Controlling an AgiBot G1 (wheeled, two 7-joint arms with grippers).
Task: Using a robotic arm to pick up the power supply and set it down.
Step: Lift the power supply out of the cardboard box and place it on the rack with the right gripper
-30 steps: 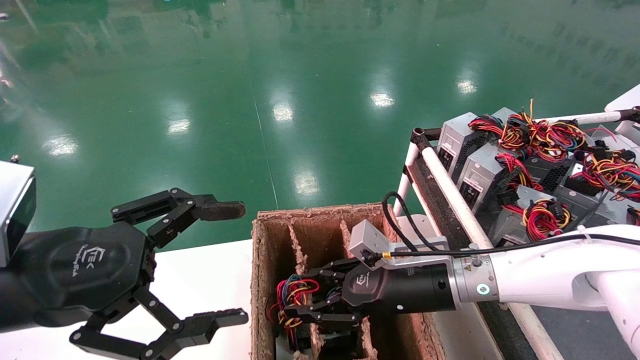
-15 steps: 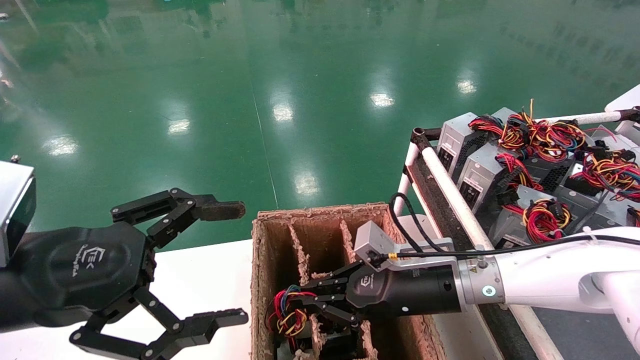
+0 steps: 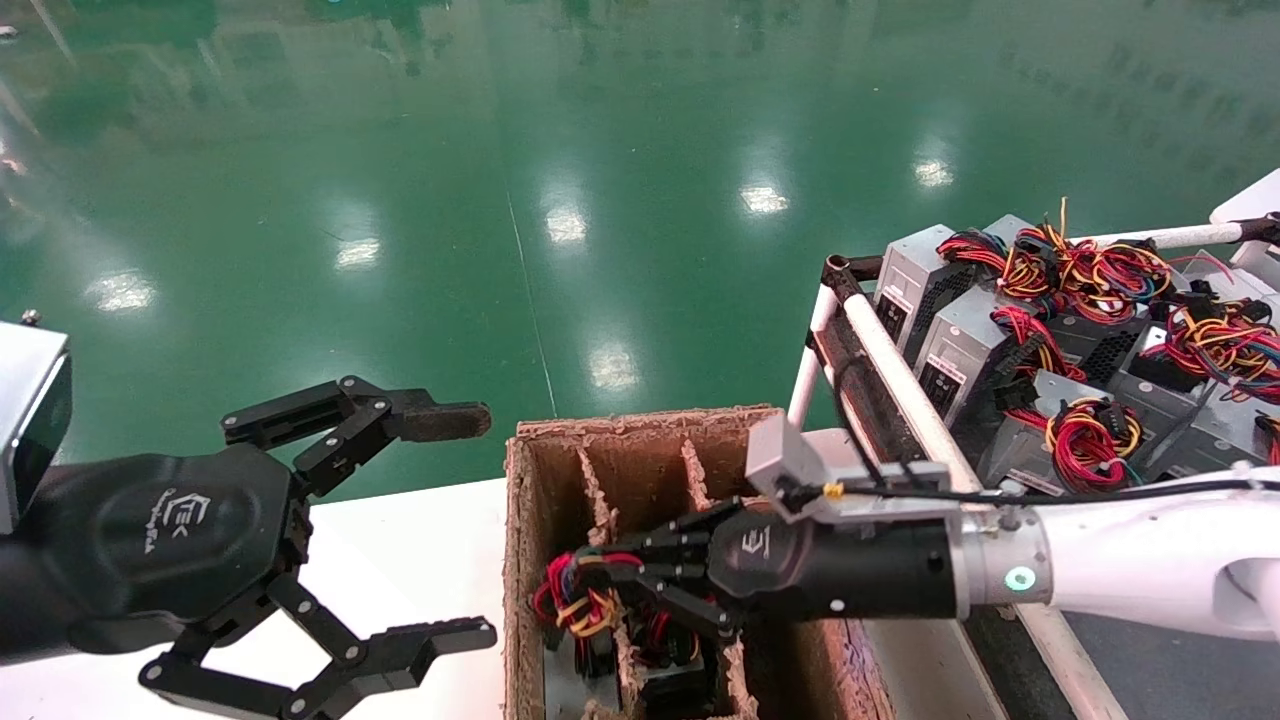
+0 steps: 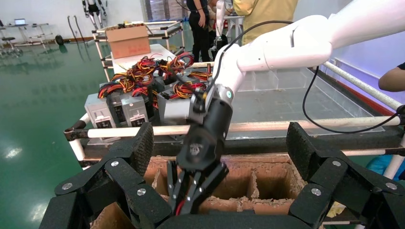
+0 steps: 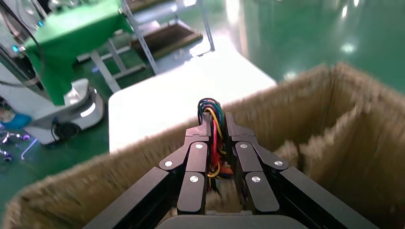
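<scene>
Looking unfinished: right tool (image 3: 625,585) is pinched narrow on the power supply's wires (image 3: 570,600), lifting it out of the cardboard box (image 3: 520,560); release remains. Left tool (image 3: 400,530) hangs wide open, idle.

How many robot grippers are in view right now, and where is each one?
2. The left gripper hangs open over the white table, beside the cardboard box. The right gripper reaches into that box, shut on the wire bundle of a power supply. None seem hidden.
</scene>
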